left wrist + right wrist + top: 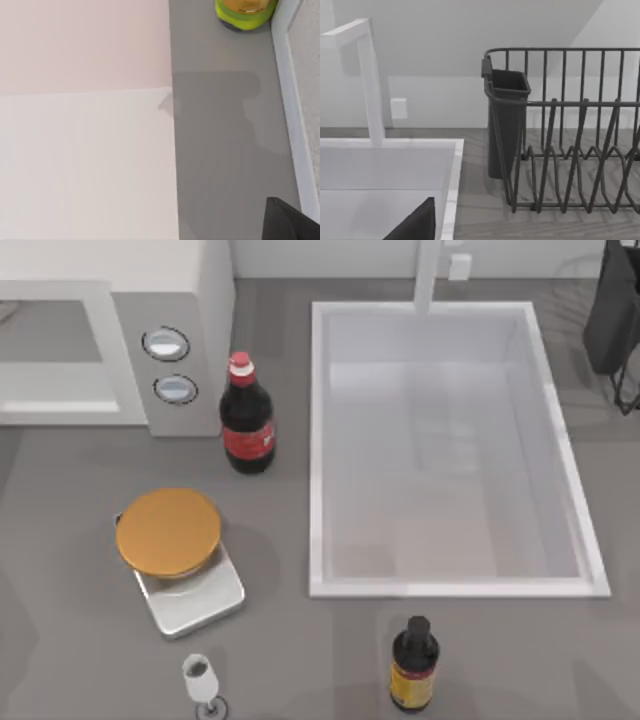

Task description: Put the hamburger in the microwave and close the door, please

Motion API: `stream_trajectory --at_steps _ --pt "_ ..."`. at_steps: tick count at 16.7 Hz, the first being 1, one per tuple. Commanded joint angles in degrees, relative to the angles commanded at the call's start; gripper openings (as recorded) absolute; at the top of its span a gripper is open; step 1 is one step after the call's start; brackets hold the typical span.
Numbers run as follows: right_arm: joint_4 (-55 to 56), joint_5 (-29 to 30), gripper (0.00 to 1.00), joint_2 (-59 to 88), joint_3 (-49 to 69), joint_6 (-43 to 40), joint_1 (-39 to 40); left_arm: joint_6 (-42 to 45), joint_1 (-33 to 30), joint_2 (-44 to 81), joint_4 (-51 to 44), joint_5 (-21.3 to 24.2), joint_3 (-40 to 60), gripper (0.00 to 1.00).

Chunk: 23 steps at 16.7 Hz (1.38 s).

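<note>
A kitchen scale, a round golden-orange plate on a silver base, stands at the table's front left. The white microwave [205, 300] stands at the back left, with two round dials [168, 344] on its narrow panel. Its door [55, 405], white-framed with a grey window, lies in line with that panel. The dish rack's utensil holder stands dark at the back right, far from the scale. A dark corner of my left gripper [290, 222] shows over grey counter beside a white surface. A dark piece of my right gripper [415, 225] sits over the sink's edge.
A cola bottle [247, 420] stands right of the microwave. The white sink [318, 440] and its faucet [430, 275] take up the middle and right. A dark yellow-labelled bottle [413, 665] and a small white cup [203, 680] stand at the front. A wire dish rack [570, 135] is at the back right.
</note>
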Motion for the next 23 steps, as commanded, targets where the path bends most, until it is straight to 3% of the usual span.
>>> stream_trajectory --at_steps 4,11,23 --pt "0.0 0.0 1.0 0.0 0.0 0.0 0.0 4.03 6.19 7.06 -3.16 4.27 5.45 0.0" --pt "0.0 0.0 1.0 0.0 0.0 0.0 0.0 4.22 6.28 7.52 -2.29 4.29 4.93 0.0" --pt "0.0 0.0 1.0 0.0 0.0 0.0 0.0 4.5 6.63 14.23 18.57 4.6 -9.5 0.0"
